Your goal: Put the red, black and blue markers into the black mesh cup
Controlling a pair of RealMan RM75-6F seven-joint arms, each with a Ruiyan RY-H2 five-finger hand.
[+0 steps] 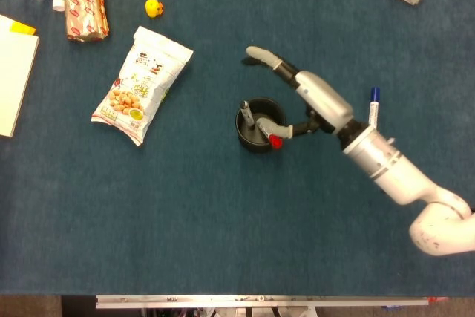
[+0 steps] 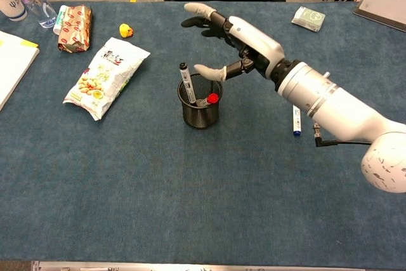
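Blue carpeted surface (image 2: 190, 188) fills both views. Near frame centre stands the black wire-mesh cup (image 2: 200, 109), holding a red-capped marker (image 2: 208, 99) and a black-capped marker (image 2: 185, 79) that leans upright against its left rim. Just right of and above the cup, the right robot hand (image 2: 238, 39) hovers, fingers spread apart, holding nothing. Right of centre, a blue-capped marker (image 1: 373, 109) lies flat, partly behind the forearm.

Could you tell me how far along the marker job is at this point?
Two of three look done: the red marker and black marker stand in the black mesh cup. The right hand is open above the cup, holding nothing. The blue marker lies on the table, yet to go in.
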